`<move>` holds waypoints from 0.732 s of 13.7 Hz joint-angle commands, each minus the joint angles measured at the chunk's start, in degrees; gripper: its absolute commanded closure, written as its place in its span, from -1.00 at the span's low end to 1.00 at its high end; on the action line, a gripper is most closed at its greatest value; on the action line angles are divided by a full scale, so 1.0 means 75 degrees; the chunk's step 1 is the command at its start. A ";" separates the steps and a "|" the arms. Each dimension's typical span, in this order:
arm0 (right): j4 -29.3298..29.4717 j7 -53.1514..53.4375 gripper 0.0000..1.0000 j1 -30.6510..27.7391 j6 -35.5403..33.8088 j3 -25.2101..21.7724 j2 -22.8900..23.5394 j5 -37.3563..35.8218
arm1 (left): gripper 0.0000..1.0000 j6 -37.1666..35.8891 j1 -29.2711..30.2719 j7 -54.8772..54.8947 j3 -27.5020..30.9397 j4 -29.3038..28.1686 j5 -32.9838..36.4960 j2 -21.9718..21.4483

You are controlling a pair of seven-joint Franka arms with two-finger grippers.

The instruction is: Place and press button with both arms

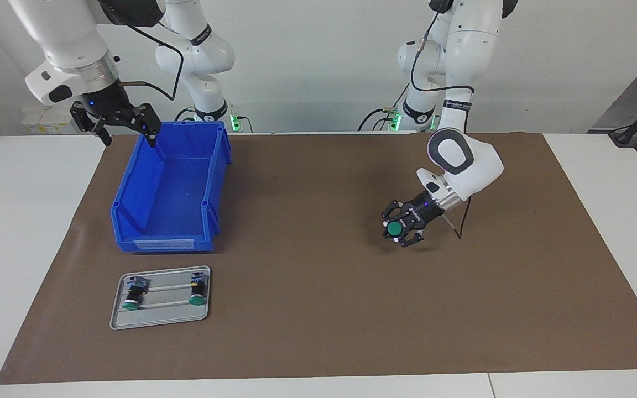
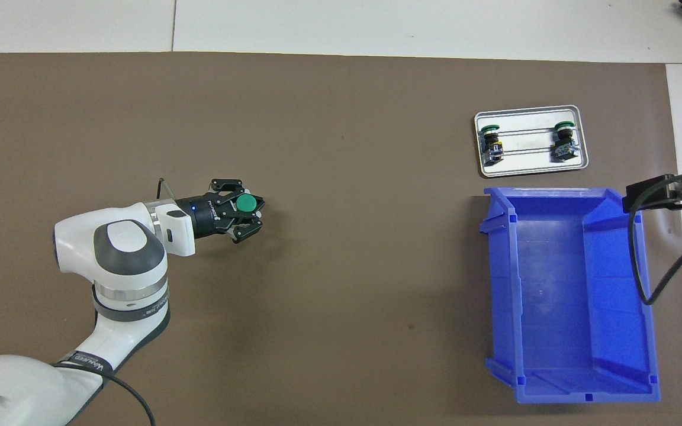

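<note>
My left gripper (image 1: 397, 228) hangs low and tilted over the brown mat (image 1: 318, 309) toward the left arm's end of the table. It is shut on a button (image 1: 394, 228) whose flat green cap (image 2: 247, 203) points away from the wrist. My right gripper (image 1: 129, 138) is raised with its fingers open and nothing between them. It hovers over the corner of the blue bin (image 1: 130, 232) farthest from the robots, at the right arm's end.
A grey metal tray (image 1: 166, 316) lies on the mat just farther from the robots than the bin. It holds two more green-capped buttons (image 1: 130, 303) (image 1: 197, 299) lying on their sides. The bin (image 2: 572, 296) has nothing in it.
</note>
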 commanded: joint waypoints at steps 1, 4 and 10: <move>-0.0154 -0.0135 -1.00 -0.0055 0.0023 0.0031 -0.0155 0.0129 | 1.00 -0.0228 -0.0265 0.0809 0.0069 -0.0544 -0.0839 -0.0365; -0.0154 -0.0135 -1.00 -0.0055 0.0023 0.0031 -0.0155 0.0129 | 1.00 -0.0720 -0.0265 0.1585 0.0069 -0.0918 -0.1404 -0.0388; -0.0154 -0.0135 -1.00 -0.0055 0.0023 0.0031 -0.0155 0.0129 | 1.00 -0.1541 -0.0160 0.2206 0.0093 -0.1329 -0.1756 -0.0435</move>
